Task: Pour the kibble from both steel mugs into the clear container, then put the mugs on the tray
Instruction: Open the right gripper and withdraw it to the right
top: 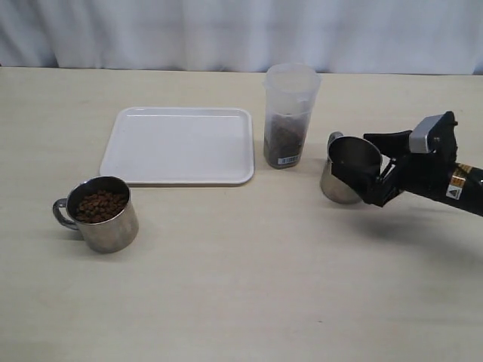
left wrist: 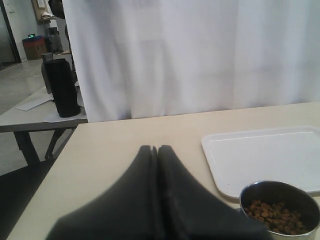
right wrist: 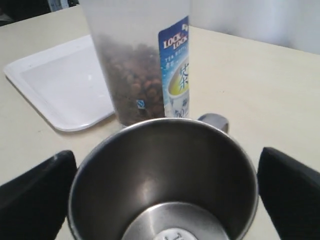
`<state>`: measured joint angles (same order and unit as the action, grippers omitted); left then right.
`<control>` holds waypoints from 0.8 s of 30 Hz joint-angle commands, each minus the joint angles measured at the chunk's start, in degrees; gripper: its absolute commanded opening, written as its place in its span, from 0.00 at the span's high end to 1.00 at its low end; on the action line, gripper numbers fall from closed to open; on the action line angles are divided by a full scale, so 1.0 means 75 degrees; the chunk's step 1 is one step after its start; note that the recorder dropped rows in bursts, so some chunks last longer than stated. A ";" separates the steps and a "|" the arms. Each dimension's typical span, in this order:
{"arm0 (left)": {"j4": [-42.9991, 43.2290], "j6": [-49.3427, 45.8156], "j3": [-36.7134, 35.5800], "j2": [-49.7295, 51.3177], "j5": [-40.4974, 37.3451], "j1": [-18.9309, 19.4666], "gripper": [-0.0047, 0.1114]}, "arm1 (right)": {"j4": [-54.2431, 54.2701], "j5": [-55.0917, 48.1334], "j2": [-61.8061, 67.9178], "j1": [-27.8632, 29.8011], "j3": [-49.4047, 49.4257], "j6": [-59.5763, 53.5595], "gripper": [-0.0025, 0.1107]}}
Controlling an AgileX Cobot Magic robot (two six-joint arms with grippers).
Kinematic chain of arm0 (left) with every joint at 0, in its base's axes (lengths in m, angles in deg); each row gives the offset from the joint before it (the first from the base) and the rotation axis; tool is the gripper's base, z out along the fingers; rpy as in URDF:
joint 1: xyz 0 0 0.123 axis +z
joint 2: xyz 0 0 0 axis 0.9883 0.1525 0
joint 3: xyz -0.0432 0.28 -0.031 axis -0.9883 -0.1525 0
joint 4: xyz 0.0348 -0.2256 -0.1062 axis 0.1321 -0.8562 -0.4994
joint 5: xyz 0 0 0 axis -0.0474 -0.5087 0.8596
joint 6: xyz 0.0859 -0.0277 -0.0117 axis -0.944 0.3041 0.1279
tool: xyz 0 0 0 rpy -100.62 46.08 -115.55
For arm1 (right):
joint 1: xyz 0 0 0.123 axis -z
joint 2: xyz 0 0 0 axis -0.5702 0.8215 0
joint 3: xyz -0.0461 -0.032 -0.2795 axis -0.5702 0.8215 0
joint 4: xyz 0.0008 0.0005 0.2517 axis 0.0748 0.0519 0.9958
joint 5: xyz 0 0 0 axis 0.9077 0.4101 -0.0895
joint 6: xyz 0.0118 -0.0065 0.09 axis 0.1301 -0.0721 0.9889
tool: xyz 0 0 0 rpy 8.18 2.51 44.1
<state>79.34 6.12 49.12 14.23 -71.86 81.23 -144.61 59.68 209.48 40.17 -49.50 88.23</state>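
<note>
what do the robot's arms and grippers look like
The right gripper has angular black jaws, a light grey block on top, and a small yellow-orange warning label on the black arm behind it. The left gripper shows only two smooth, matt black wedge-shaped jaws tapering to blunt tips. No loose cables are visible.
</note>
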 commanded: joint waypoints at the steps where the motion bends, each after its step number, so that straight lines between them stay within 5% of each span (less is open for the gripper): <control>1: -0.0019 0.0020 -0.0017 -0.0025 0.0052 0.0012 0.96 | -0.0081 0.0043 -0.0468 0.0148 0.0408 0.0168 0.15; 6: -0.0019 0.0020 -0.0017 -0.0025 0.0052 0.0012 0.96 | -0.0067 0.0332 -0.0982 0.0148 0.0849 0.0457 0.15; 9: -0.0019 0.0020 -0.0017 -0.0025 0.0052 0.0012 0.96 | 0.0046 0.0332 -0.1632 0.0148 0.1297 0.1037 0.24; 16: 0.0007 0.0020 -0.0017 -0.0025 0.0035 0.0012 0.96 | 0.1371 -0.0897 -0.4128 0.0148 0.2759 0.1422 0.94; 24: 0.0007 0.0020 -0.0017 -0.0025 0.0035 0.0012 0.96 | 0.3943 -0.2679 -0.7474 0.0148 0.4840 0.1444 0.94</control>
<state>79.34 6.12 49.12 14.23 -71.86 81.23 -122.87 44.89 161.00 40.86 -17.87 99.30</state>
